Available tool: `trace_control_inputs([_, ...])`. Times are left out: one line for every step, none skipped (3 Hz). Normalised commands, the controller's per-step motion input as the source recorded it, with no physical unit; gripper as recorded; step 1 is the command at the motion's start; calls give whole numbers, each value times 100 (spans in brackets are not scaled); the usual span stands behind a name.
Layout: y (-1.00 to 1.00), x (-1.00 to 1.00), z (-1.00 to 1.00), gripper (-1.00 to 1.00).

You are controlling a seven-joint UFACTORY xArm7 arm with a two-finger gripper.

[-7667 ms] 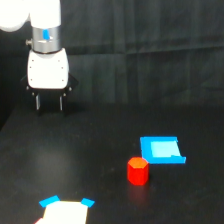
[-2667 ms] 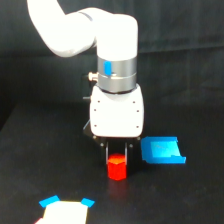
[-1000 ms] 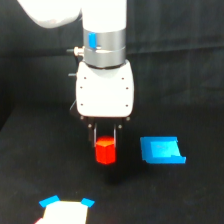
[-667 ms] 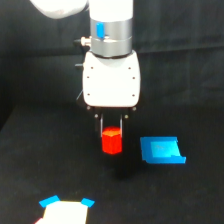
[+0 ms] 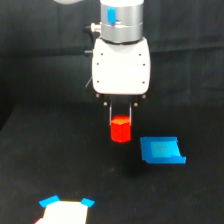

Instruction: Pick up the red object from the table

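The red object (image 5: 120, 130), a small red-orange faceted block, hangs in the air above the black table (image 5: 60, 160) near the middle of the exterior view. My gripper (image 5: 121, 122) is shut on its upper part, with a dark finger on either side. The white gripper body and grey wrist rise straight above it. The block's lower half shows below the fingertips, clear of the table.
A flat blue piece (image 5: 161, 150) lies on the table just to the exterior view's right of the block. A white card with blue corners (image 5: 65, 210) sits at the front left edge. A black wrinkled cloth (image 5: 40, 50) hangs behind.
The gripper came over from the back left, closed on the red block and has lifted it off the table; in the last second it moved slightly right and kept rising.
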Motion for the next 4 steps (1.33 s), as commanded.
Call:
trace_control_inputs([-39, -62, 80, -100])
trace_control_inputs([-100, -49, 85, -100])
trace_control_inputs([-86, -38, 81, -97])
trace_control_inputs([65, -13, -1, -100])
